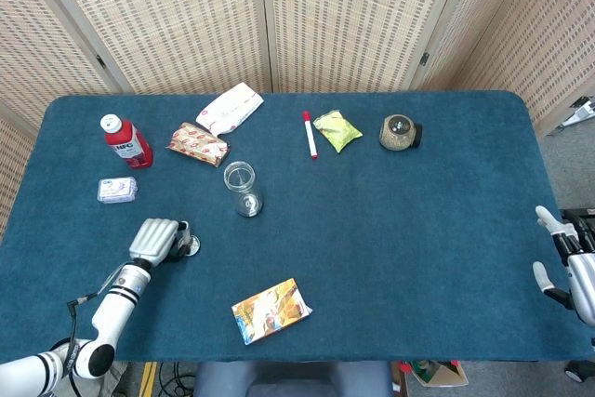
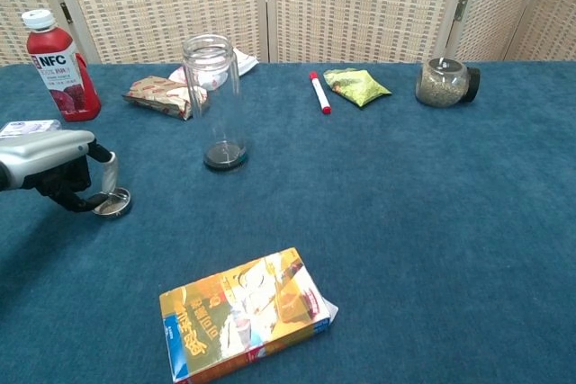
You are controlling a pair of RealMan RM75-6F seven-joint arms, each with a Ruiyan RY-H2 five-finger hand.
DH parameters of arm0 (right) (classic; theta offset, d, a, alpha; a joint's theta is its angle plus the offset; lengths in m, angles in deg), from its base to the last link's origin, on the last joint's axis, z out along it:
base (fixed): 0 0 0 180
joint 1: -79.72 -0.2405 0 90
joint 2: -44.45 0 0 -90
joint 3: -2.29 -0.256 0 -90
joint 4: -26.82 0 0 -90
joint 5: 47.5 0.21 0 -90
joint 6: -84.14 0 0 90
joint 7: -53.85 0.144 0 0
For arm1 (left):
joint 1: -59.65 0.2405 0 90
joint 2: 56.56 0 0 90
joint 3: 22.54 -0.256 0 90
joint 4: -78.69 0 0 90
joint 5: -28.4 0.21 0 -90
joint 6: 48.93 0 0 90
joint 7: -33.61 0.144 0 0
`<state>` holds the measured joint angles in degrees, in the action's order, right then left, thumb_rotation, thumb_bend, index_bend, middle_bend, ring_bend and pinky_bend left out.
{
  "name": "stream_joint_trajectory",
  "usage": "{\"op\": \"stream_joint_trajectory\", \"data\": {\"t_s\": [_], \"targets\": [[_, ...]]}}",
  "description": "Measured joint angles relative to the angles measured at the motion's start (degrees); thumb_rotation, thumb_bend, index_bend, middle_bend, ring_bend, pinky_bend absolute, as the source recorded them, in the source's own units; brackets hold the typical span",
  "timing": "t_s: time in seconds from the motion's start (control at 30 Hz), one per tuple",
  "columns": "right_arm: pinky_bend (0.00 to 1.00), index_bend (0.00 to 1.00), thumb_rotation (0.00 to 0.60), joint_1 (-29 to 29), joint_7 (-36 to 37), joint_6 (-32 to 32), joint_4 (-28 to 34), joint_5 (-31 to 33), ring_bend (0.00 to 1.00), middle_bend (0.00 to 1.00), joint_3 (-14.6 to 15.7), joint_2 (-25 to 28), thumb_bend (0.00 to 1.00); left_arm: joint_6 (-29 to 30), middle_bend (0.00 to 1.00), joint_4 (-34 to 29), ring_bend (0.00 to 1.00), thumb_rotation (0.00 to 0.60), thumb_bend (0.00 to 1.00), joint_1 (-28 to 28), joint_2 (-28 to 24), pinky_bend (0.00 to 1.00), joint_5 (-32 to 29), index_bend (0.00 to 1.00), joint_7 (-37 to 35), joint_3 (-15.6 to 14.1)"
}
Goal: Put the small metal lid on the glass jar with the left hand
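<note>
The glass jar (image 1: pixel 240 188) stands upright and uncovered left of the table's middle, tall and clear in the chest view (image 2: pixel 212 101). The small metal lid (image 2: pixel 114 205) lies flat on the blue cloth, in front of the jar and to its left, also seen from the head view (image 1: pixel 190 246). My left hand (image 2: pixel 49 168) sits low beside the lid, one finger down on its far rim and the thumb curled against its near edge, pinching it. In the head view the left hand (image 1: pixel 158 241) covers part of the lid. My right hand (image 1: pixel 565 267) hangs off the table's right edge, fingers apart, holding nothing.
A red NFC bottle (image 2: pixel 54 65) and a small white tin (image 1: pixel 117 191) stand at the left. Snack packets (image 1: pixel 197 143), a white pouch (image 1: pixel 231 109), a red marker (image 1: pixel 309 134), a green packet (image 1: pixel 337 129) and a round seed jar (image 1: pixel 400 132) lie along the back. A colourful box (image 2: pixel 243 312) lies at the front.
</note>
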<state>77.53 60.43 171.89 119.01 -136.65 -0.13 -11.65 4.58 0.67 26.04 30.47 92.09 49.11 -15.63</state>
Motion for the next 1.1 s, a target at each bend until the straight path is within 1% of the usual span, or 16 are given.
{"op": "stream_joint_trajectory", "data": {"t_s": [0.23,0.43,0.63,0.8,0.97,1.1], "targets": [[0.13,0.05,0.6,-0.13,-0.01,0.01,0.03,-0.2,0.06,0.23,-0.1,-0.06,0.42,1.33,1.0,-4.18,1.0,0.6,0.47,0.11,-2.75,1.0,0.88,0.61,0.07,0.31],[0.13,0.05,0.6,-0.16,-0.11,0.11,0.18,-0.33,0.06,0.23,-0.16,-0.05,0.42,2.26,1.0,-10.37,1.0,0.6,0.47,0.04,-7.08,1.0,1.32,0.61,-0.35,1.39],[0.13,0.05,0.6,-0.34,-0.28,0.01,0.39,-0.57,0.06,0.23,-0.2,-0.01,0.42,3.48,1.0,-18.51,1.0,0.6,0.46,-0.21,-12.79,1.0,1.48,0.61,-2.57,4.2],[0.13,0.05,0.6,-0.5,-0.46,-0.04,0.6,-0.76,0.06,0.23,-0.25,-0.02,0.42,4.07,1.0,-24.54,1.0,0.6,0.46,-1.09,-17.89,1.0,1.15,0.61,-5.24,7.88],[0.13,0.05,0.6,-0.49,-0.68,0.09,0.86,-0.87,0.06,0.23,-0.26,0.09,0.42,4.48,1.0,-27.26,1.0,0.6,0.46,-3.07,-20.29,1.0,0.11,0.61,-6.73,11.29],[0.13,0.05,0.6,-0.41,-0.88,0.28,1.12,-0.75,0.06,0.23,-0.35,0.33,0.42,4.16,1.0,-27.74,1.0,0.6,0.46,-4.68,-20.54,1.0,-1.28,0.61,-7.47,12.7]]}}
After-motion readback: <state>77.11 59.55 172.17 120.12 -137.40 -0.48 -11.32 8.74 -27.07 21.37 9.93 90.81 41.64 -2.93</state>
